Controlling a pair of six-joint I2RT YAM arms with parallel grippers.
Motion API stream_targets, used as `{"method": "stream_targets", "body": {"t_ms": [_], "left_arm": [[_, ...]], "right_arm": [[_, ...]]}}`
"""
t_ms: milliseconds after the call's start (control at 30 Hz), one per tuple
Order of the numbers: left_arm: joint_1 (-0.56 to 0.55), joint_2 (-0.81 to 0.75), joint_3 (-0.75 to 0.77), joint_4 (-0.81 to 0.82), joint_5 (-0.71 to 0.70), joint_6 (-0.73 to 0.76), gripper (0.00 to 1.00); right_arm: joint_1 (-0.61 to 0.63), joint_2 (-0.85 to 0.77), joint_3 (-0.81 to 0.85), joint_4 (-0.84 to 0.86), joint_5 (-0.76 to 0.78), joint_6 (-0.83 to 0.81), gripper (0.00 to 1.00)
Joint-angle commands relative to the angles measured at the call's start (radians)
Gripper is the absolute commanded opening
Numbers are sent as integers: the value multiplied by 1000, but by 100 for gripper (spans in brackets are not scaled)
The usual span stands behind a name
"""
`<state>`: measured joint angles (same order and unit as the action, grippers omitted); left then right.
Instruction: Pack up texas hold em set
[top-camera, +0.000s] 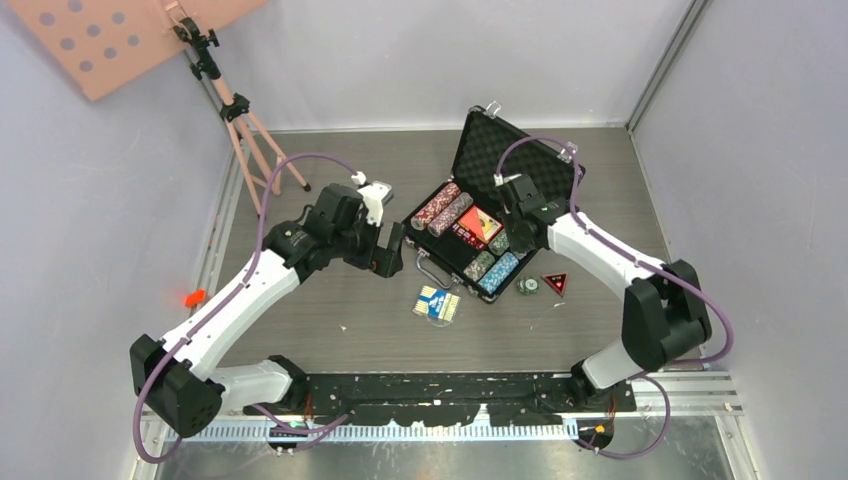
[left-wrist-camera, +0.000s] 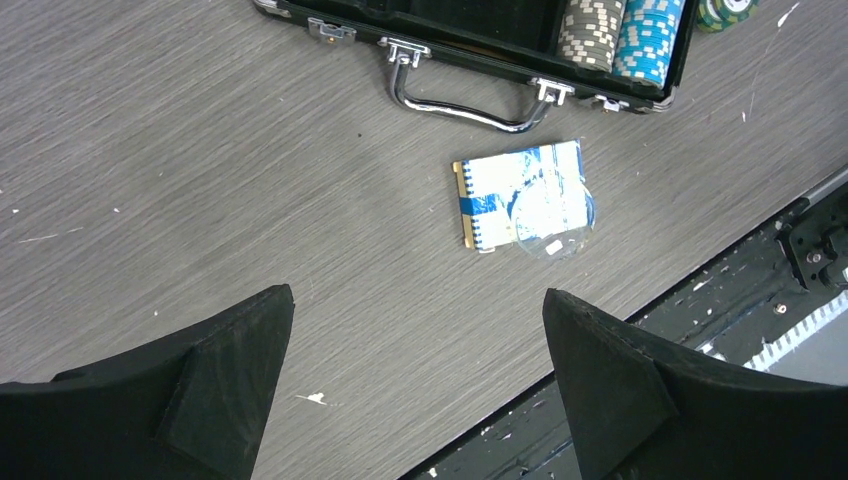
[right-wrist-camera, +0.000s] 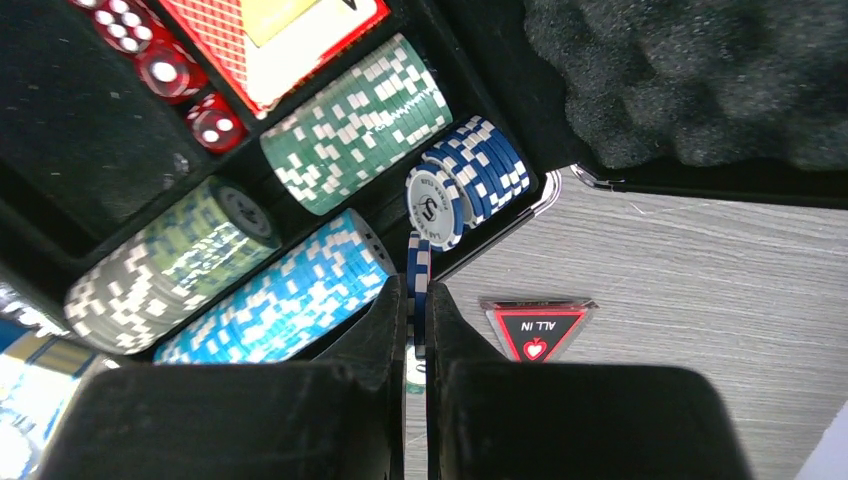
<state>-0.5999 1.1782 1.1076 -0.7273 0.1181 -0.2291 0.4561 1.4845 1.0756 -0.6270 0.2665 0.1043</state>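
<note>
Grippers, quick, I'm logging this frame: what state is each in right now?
Left gripper: open, holding nothing.
Right gripper: closed on a blue poker chip, held edge-on.

Open black briefcase (top-camera: 517, 150), foam-lined lid raised, holding rows of poker chips (top-camera: 446, 209) and red card deck (top-camera: 480, 224). On table (top-camera: 330, 320) just beside its near edge: blue card deck (top-camera: 438, 303), loose chips (top-camera: 527, 287), triangular red-and-black marker (top-camera: 555, 284). Far left: pink tripod (top-camera: 240, 112), pink dotted board (top-camera: 110, 40) at its head.
</note>
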Motion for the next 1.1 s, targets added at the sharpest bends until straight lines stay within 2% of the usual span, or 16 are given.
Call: {"method": "stream_targets", "body": {"t_ms": [0, 500, 600, 633, 700, 833, 1067], "left_arm": [[3, -7, 43, -11, 30, 18, 100], [3, -3, 34, -3, 43, 17, 100], [3, 1, 40, 2, 64, 20, 100], [3, 1, 40, 5, 71, 20, 100], [3, 0, 40, 10, 78, 21, 100], [3, 4, 45, 8, 81, 19, 100], [3, 9, 49, 9, 98, 17, 100]], "right_arm": [[1, 48, 55, 17, 57, -33, 0], [-5, 184, 79, 75, 89, -43, 1], [-9, 203, 98, 60, 115, -22, 16], [-10, 204, 102, 50, 118, -17, 25], [-10, 206, 108, 40, 125, -13, 29], [-13, 188, 101, 31, 131, -4, 35], [-14, 149, 91, 12, 126, -7, 37]]}}
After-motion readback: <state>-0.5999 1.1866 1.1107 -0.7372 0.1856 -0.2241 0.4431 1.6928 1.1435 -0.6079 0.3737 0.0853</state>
